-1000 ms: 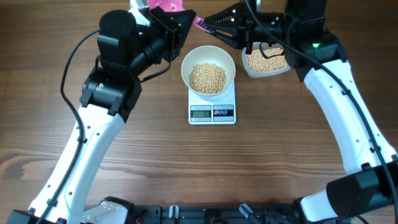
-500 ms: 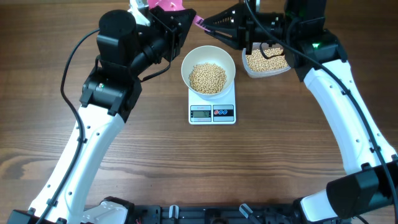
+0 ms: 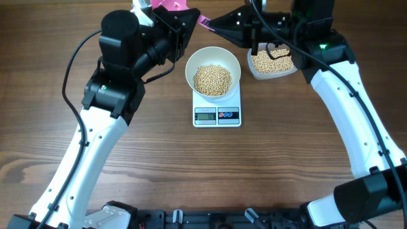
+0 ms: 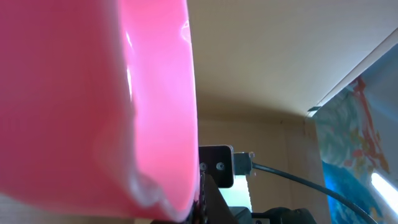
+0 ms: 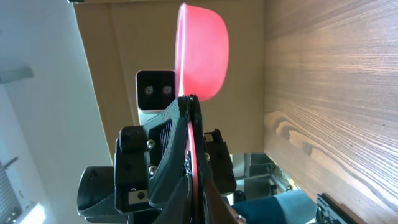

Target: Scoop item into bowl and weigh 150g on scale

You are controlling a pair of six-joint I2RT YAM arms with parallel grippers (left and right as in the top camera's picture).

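Wood table [image 3: 191,172] under scale [image 3: 217,116], bowl [image 3: 191,66] of beans [image 3: 212,79], pink scoop [image 3: 168,4].

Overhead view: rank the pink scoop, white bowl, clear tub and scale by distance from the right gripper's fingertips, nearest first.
From the right gripper:
1. Pink scoop, its handle between the fingers.
2. White bowl, just below in the view.
3. Clear tub, off to the right, under the wrist.
4. Scale, its visible front panel beyond the bowl.
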